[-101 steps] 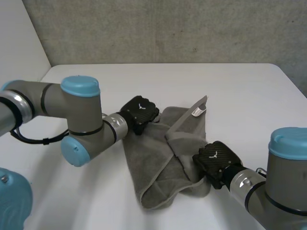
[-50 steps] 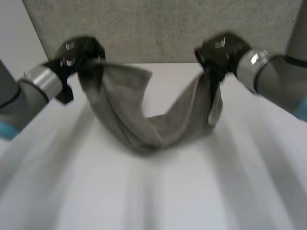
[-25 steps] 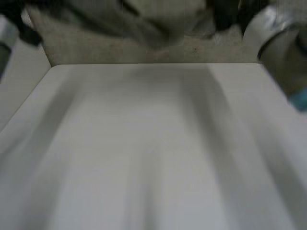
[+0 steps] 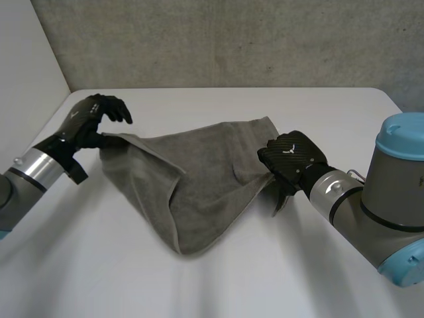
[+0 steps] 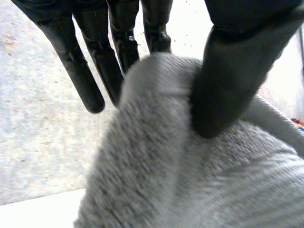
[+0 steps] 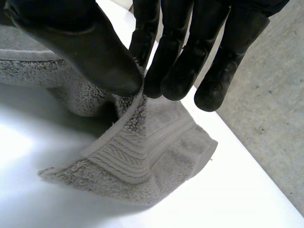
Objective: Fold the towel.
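The grey towel is strung between the two hands over the middle of the white table. Its upper edge is held up and its body sags into a point whose lowest fold seems to rest on the table toward the near edge. A fold doubles over along the side nearer the left edge, hiding the layer under it.

The left hand is by the table's left edge, toward the far left corner, and has one corner of the towel. In the left wrist view the thumb is spread away from the fingers, with a bunched ridge of towel loose against it. Some fingers stand straight and free of the cloth, and the tips of others are covered by the ridge.

The right hand is toward the right edge, gripping the towel's opposite end. In the head view its back faces the camera and hides the fingers. The right wrist view shows them: the thumb and fingertips are closed together on the towel's hem. Below them a banded corner droops onto the table, and its underside is lost in shadow.

A grey concrete wall stands behind the table's far edge.
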Tool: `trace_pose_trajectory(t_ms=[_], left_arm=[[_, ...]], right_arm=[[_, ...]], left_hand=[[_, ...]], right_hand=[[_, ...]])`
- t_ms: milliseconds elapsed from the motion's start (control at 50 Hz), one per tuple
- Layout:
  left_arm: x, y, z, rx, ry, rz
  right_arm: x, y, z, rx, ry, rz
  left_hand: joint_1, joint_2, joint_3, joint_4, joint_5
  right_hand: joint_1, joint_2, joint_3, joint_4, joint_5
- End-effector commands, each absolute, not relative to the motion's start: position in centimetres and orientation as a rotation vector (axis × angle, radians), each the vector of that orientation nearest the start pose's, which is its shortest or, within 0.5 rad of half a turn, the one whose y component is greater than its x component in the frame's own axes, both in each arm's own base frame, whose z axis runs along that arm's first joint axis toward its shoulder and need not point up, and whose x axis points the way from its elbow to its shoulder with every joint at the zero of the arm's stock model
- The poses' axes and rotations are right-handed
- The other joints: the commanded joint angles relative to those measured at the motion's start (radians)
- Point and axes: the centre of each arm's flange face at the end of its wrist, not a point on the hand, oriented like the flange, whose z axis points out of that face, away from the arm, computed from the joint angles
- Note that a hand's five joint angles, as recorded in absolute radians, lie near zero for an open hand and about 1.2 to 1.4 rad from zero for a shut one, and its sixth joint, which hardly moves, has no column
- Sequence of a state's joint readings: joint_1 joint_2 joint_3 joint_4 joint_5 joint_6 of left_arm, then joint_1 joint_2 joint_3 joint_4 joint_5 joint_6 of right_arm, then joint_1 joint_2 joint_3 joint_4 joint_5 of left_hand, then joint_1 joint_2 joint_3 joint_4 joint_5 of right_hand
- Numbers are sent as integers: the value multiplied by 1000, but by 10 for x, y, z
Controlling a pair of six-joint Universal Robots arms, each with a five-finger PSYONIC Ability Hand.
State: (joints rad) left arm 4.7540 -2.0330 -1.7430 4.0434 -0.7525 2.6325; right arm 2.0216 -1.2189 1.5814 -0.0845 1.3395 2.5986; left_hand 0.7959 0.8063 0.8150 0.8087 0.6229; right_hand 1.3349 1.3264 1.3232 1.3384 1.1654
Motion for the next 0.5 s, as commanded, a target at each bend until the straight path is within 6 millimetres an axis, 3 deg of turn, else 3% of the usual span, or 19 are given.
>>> trace_pose_trajectory(t_ms=[20,100,220,380,440,480,500], left_arm=[[-163,-379,185,-380,-1616,1714],[-152,-376,195,-433,-1632,1751],[-148,-368,209,-550,-1610,1766],[-168,-327,250,-666,-1563,1806],[-174,-319,254,-692,-1550,1810],[-194,-304,258,-744,-1522,1807],[-194,-304,258,-744,-1522,1807]], right_arm=[[285,-240,192,-1330,2026,-1785],[284,-237,187,-1335,2040,-1762],[284,-235,184,-1338,2047,-1750],[284,-234,182,-1339,2053,-1742],[283,-233,180,-1341,2060,-1733],[283,-232,179,-1342,2061,-1728],[282,-232,178,-1340,2063,-1731]], left_hand=[[-229,-240,-248,-242,-231],[-379,-390,-398,-392,-381],[-409,-420,-428,-422,-411],[-403,-414,-422,-416,-405],[-397,-408,-417,-410,-399],[-394,-405,-414,-407,-396],[-394,-405,-414,-407,-396]], right_hand=[[61,70,73,58,56],[61,70,73,58,56],[61,70,73,58,56],[61,70,73,58,56],[61,70,73,58,56],[61,70,73,58,56],[61,70,73,58,56]])
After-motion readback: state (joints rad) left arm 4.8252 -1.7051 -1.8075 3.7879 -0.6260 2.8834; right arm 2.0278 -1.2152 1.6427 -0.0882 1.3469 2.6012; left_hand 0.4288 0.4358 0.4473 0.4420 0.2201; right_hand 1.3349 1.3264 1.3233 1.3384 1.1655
